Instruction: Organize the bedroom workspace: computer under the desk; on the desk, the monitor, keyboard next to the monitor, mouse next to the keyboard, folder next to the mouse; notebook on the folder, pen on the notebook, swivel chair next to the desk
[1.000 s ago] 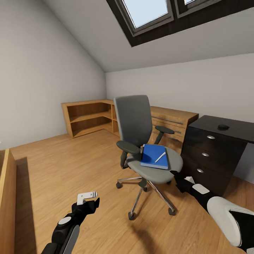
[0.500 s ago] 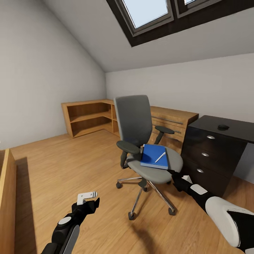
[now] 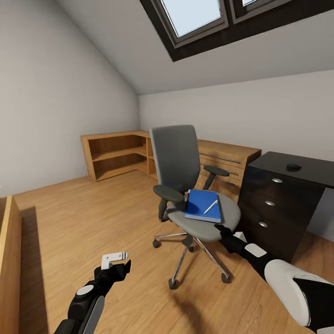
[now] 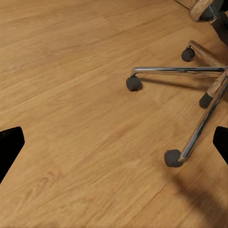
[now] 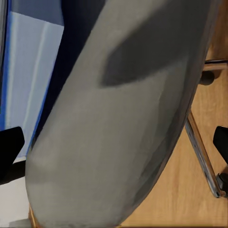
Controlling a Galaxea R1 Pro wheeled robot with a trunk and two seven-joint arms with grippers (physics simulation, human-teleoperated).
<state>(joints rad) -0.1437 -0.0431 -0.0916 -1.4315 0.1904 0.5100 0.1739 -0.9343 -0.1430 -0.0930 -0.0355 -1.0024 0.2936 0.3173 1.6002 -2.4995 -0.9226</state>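
Room, head view: attic bedroom with sloped white walls, a skylight (image 3: 195,18) overhead and a wooden floor (image 3: 93,218).
Swivel chair, head view: one grey swivel chair (image 3: 185,185) stands mid-floor on a chrome star base, between the robot and the furniture along the far wall.
Items on seat: one blue folder (image 3: 203,205) lies flat on the seat with one white pen (image 3: 211,206) across it; whether a notebook is in the stack cannot be told.
Desk, head view: one black desk (image 3: 283,199) with three drawers stands just right of the chair; one small dark mouse (image 3: 293,167) sits on its top.
Other furniture: one low wooden shelf unit (image 3: 118,155) runs along the far corner, and one wooden dresser (image 3: 227,162) is behind the chair.
Left gripper, head view: left gripper (image 3: 116,260) hangs low over bare floor, well apart from the chair.
Left wrist view: dark fingertips (image 4: 10,147) at opposite edges, spread wide, nothing between them; four chair castors (image 4: 134,83) visible.
Right gripper, head view: right gripper (image 3: 222,229) sits at the seat's front edge, just below the folder.
Right wrist view: fingertips (image 5: 9,152) spread wide, grasping nothing; grey seat close ahead, folder edge beside it.
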